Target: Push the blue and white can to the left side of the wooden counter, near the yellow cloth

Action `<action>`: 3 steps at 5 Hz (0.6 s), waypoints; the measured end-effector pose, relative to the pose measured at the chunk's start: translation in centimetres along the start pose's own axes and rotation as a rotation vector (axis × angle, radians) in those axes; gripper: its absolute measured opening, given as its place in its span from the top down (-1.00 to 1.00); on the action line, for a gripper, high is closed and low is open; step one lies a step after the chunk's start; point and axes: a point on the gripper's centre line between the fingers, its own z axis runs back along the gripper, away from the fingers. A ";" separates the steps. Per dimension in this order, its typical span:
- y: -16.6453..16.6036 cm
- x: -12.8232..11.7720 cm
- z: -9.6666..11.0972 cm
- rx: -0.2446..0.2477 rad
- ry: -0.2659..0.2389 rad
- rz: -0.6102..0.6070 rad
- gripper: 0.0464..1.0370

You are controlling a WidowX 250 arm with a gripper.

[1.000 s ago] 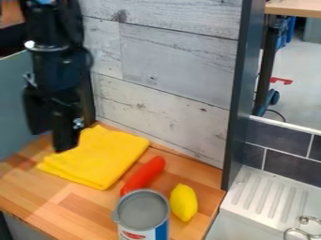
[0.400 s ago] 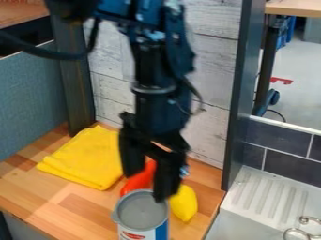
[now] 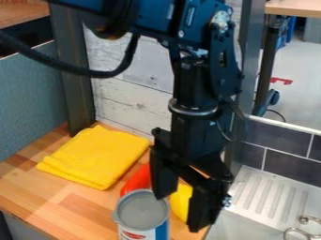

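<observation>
The black gripper [image 3: 180, 210] hangs open over the front right part of the wooden counter, its two fingers spread apart with the yellow lemon [image 3: 180, 202] seen behind and between them. Just left of the fingers stands an upright can [image 3: 143, 211] with a grey top and a white, red and blue label. A red elongated object [image 3: 137, 182] lies behind the can, partly hidden by the gripper. Farther left, a folded yellow cloth [image 3: 97, 157] lies flat.
A white sink drainboard [image 3: 262, 199] adjoins the counter [image 3: 47, 206] at the right, below dark tiles [image 3: 291, 154]. Behind stands a whitewashed plank wall [image 3: 134, 101] between dark posts, and a blue-grey panel [image 3: 31, 101] rises at the left.
The arm has swung from the upper left, above the cloth, to the right and lower, past the can. Can, cloth and red object have stayed put.
</observation>
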 end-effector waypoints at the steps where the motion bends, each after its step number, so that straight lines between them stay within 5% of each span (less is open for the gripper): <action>1: -0.2 0.1 -1.6 -0.010 0.014 0.028 -0.93; 3: -0.3 0.8 -4.0 -0.017 0.011 0.109 -0.93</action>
